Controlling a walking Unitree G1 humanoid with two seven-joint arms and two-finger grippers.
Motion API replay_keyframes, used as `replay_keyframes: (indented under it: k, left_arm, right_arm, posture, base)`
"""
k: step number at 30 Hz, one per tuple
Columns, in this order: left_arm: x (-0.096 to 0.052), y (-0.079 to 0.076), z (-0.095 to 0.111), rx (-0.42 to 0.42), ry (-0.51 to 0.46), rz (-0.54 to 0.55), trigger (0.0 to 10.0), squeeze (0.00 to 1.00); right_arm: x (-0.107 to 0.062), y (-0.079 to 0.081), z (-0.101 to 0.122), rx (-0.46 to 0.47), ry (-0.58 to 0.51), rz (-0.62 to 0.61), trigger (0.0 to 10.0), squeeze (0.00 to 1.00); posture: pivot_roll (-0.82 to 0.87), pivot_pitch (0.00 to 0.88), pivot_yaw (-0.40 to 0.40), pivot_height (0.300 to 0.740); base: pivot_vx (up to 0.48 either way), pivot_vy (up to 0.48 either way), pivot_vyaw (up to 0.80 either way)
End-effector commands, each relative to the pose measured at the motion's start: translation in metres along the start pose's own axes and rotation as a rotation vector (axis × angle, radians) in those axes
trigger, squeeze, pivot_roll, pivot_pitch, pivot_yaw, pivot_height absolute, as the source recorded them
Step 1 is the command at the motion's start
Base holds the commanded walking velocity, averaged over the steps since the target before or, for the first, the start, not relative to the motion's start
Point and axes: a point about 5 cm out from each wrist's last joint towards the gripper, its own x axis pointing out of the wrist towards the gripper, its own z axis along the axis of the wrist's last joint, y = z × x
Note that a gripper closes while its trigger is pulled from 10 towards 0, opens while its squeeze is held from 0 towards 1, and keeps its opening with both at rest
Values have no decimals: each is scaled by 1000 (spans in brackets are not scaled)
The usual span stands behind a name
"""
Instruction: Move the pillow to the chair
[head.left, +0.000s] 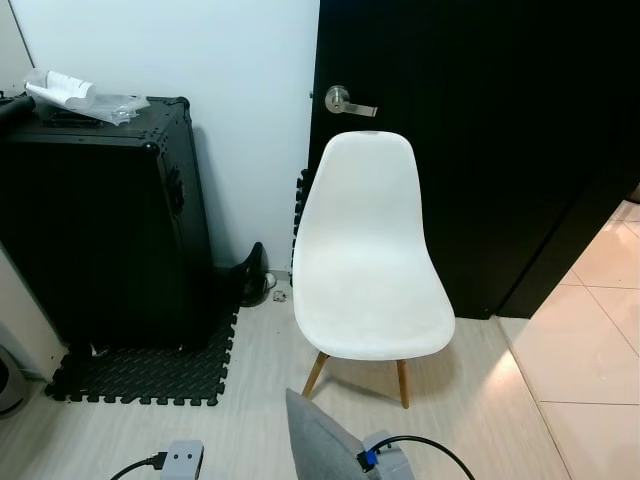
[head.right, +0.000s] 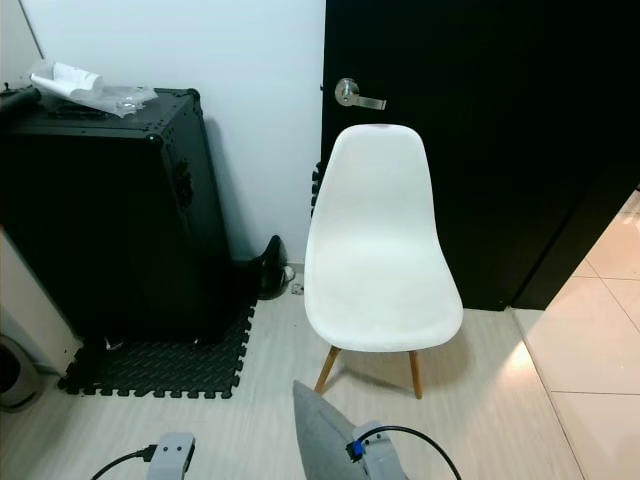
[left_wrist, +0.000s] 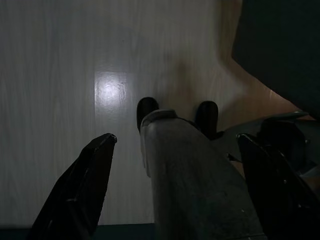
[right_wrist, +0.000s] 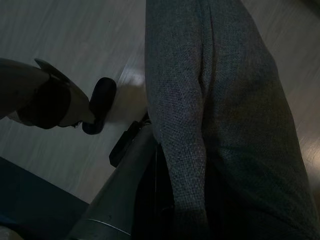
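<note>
A white shell chair (head.left: 372, 290) with wooden legs stands straight ahead, its seat bare. The grey knitted pillow (head.left: 318, 440) pokes up at the bottom edge of the eye views, beside my right wrist (head.left: 385, 455). Close up in the right wrist view, the pillow (right_wrist: 225, 125) hangs over the floor with my right gripper (right_wrist: 167, 190) shut on its edge. My left gripper (left_wrist: 175, 137) hangs low and open, holding nothing, with my own leg and feet below it. The pillow is short of the chair, nearer to me.
A tall black case (head.left: 110, 230) with plastic bags (head.left: 75, 95) on top stands at left on a black foam mat (head.left: 150, 375). Behind the chair is a black door (head.left: 480, 120) with a lever handle (head.left: 345, 100). Tiled floor (head.left: 590, 350) lies to the right.
</note>
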Motion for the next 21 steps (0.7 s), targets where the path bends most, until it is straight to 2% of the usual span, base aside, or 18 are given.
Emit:
replay_keyframes:
  k: [1, 6, 7, 10, 11, 13, 15, 21]
  left_arm:
    - [0, 3, 0, -2, 1, 12, 10000, 0]
    - [0, 4, 2, -1, -13, 21, 10000, 0]
    - [0, 6, 5, -25, -29, 34, 10000, 0]
    - [0, 12, 17, -73, -81, 63, 10000, 0]
    - [0, 12, 17, -73, -81, 63, 10000, 0]
    - [1, 16, 30, -94, -131, 78, 10000, 0]
    - [1, 18, 38, -107, -160, 87, 10000, 0]
    - [0, 22, 48, -122, -203, 99, 10000, 0]
  right_arm:
    - [2, 4, 6, 10, -28, 27, 10000, 0]
    - [2, 3, 18, 96, -98, 30, 10000, 0]
    - [2, 0, 29, 193, -155, 25, 10000, 0]
    - [0, -7, 63, 381, -314, 30, 10000, 0]
    - [0, -7, 63, 381, -314, 30, 10000, 0]
    - [-3, -10, 90, 427, -414, 46, 10000, 0]
    - [-5, -11, 103, 426, -455, 61, 10000, 0]
    - [-4, -5, 107, 381, -466, 97, 10000, 0]
  posture:
    - [169, 0, -78, 724]
    - [167, 0, -78, 724]
    - [165, 0, -76, 724]
    - [161, 0, -72, 724]
    - [161, 0, -72, 724]
    - [163, 0, -73, 724]
    - [171, 0, -78, 724]
    - [181, 0, -64, 724]
  base:
    - [0, 0, 0]
    - [0, 0, 0]
    - [0, 0, 0]
    - [0, 0, 0]
    - [0, 0, 0]
    - [0, 0, 0]
    - [0, 0, 0]
    - [0, 0, 0]
